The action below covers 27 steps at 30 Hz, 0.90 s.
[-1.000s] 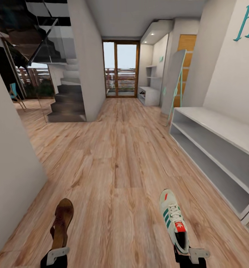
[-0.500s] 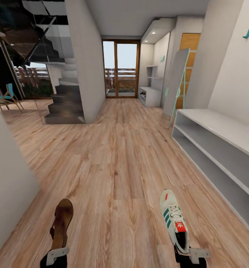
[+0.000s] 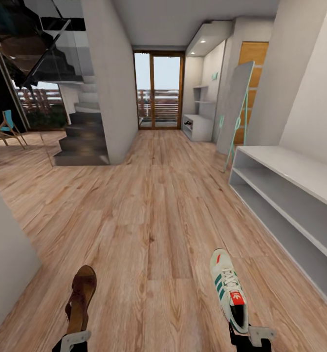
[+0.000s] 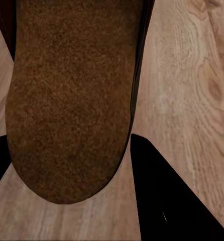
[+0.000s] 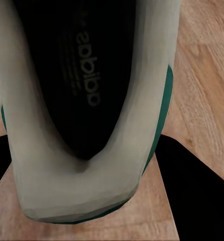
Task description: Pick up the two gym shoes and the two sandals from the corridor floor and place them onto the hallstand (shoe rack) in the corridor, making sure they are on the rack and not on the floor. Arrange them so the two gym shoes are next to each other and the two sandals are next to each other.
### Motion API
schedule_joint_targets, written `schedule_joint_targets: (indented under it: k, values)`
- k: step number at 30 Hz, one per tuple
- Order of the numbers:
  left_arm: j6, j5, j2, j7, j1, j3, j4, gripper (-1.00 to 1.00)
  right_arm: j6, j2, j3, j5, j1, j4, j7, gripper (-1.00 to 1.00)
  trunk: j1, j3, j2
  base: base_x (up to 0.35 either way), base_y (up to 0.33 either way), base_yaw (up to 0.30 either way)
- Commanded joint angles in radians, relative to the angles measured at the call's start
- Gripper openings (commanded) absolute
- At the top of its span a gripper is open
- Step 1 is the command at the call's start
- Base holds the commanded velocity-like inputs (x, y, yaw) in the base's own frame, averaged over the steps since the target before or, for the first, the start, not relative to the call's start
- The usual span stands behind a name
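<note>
From the head, the left gripper (image 3: 71, 341) at the bottom holds a brown sandal (image 3: 80, 298) by its heel, toe pointing ahead over the wood floor (image 3: 153, 205). The right gripper (image 3: 249, 337) holds a white sneaker (image 3: 228, 288) by its heel, toe ahead too. A long white bench (image 3: 290, 195) with open shelves stands along the right wall. Far down the hall, by the glass door (image 3: 158, 90), is the pale grey rack (image 3: 197, 124). Stairs (image 3: 82, 132) are on the left. In the left wrist view, the sandal (image 4: 72, 95) heel sits between two dark fingers (image 4: 167, 201), pinched there. In the right wrist view, the sneaker (image 5: 87, 110) heel is pinched between dark fingers (image 5: 197, 196), its dark inside facing up.
</note>
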Motion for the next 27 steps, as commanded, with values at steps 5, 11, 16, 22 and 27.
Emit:
schedule_joint_targets:
  k: [5,11,16,22,27]
  values:
    - [-0.024,-0.009,0.001,-0.012,0.000,0.007,0.004,-1.00,-0.003,0.000,0.000,0.004,-0.001,0.014,-0.005,-1.00,0.000,-0.001,0.000,0.338,0.000,0.000]
    - [-0.056,-0.009,0.001,-0.012,0.000,0.008,0.018,-1.00,-0.003,0.000,0.000,0.004,-0.001,0.028,-0.005,-1.00,0.000,-0.001,0.000,0.338,0.000,0.000]
    - [-0.062,-0.009,0.001,-0.012,0.000,0.008,0.023,-1.00,-0.003,0.000,0.001,0.005,-0.001,0.031,-0.004,-1.00,0.000,-0.001,0.000,0.338,0.000,0.000]
    - [-0.063,-0.009,0.001,-0.012,0.000,0.008,0.024,-1.00,-0.003,0.001,0.001,0.006,-0.001,0.031,-0.003,-1.00,0.000,-0.001,0.000,0.338,0.000,0.000]
    - [-0.063,-0.009,0.001,-0.012,0.000,0.009,0.024,-1.00,-0.003,0.001,0.002,0.006,-0.001,0.031,-0.003,-1.00,0.000,-0.001,0.000,0.338,0.000,0.000]
